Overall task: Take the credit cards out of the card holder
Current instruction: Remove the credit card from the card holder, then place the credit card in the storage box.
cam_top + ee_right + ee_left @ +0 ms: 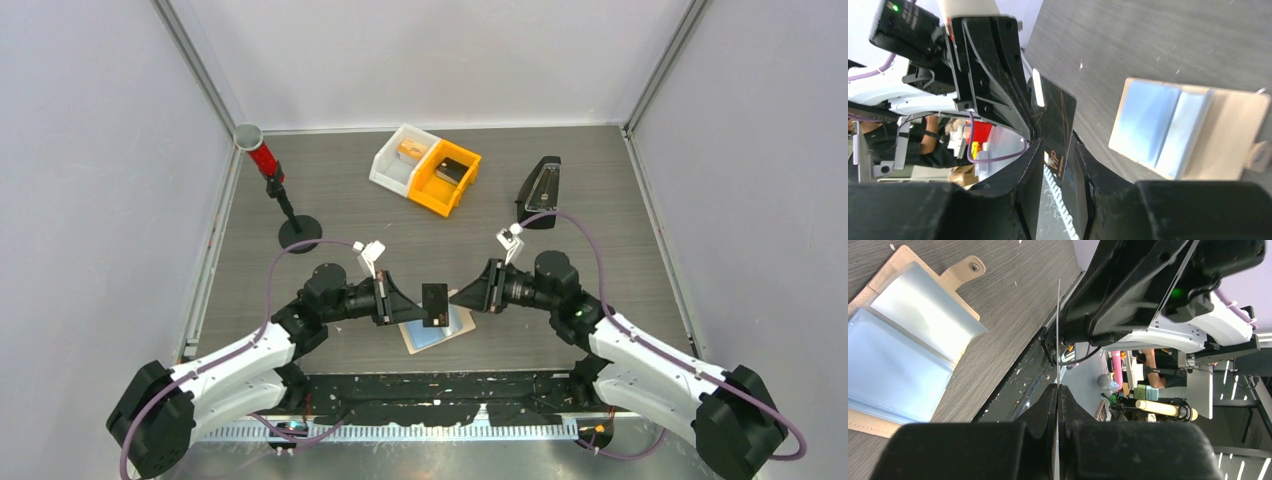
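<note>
Nothing fancy here: dark grey woodgrain table (350,190), evenly lit. Plain pale walls (430,60) box it in left, back and right, with aluminium posts (195,62) rising at its far corners.

Bright even light, foreground seemingly soft.

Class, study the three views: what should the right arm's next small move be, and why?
Probably draw the right gripper straight back off the dark card. The left gripper is shut on the card's other edge, holding it over the open card holder, and the right jaws stand wider than the card, so the left alone seems to hold it.
</note>
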Robot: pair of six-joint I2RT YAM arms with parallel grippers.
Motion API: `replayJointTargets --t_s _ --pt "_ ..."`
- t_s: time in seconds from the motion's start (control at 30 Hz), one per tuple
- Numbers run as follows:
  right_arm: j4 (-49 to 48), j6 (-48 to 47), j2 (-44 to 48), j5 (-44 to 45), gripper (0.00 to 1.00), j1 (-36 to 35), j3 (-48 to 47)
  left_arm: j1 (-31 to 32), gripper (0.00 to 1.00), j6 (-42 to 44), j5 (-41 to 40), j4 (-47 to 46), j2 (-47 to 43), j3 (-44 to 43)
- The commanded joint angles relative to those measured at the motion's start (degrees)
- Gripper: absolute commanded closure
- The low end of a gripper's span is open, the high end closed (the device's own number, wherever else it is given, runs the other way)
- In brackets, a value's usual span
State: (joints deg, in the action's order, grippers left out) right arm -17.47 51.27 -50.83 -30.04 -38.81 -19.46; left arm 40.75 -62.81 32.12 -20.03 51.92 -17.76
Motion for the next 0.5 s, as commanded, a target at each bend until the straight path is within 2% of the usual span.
replayJointTargets --t_s 0.0,0.17,0.33,0.47 --pt "12.4 -11.9 3.4 -10.1 0.64 6.8 -9.1 0.0 1.0 4.9 3.3 3.4 -2.4 -0.7" --pt "31.9 -27.1 -0.3 -12.1 0.64 9.0 -21.1 0.1 1.0 11.6 6.8 12.1 -3.9 -2.7" --pt "32.8 -30.0 -7.1 -19.8 0.64 8.9 -25.4 0.0 1.0 14.2 9.9 15.3 -3.8 -3.6" --pt "32.4 -32.2 -13.1 -21.3 0.64 6.2 -27.7 0.0 1.0 14.0 11.7 14.2 -3.2 -3.2"
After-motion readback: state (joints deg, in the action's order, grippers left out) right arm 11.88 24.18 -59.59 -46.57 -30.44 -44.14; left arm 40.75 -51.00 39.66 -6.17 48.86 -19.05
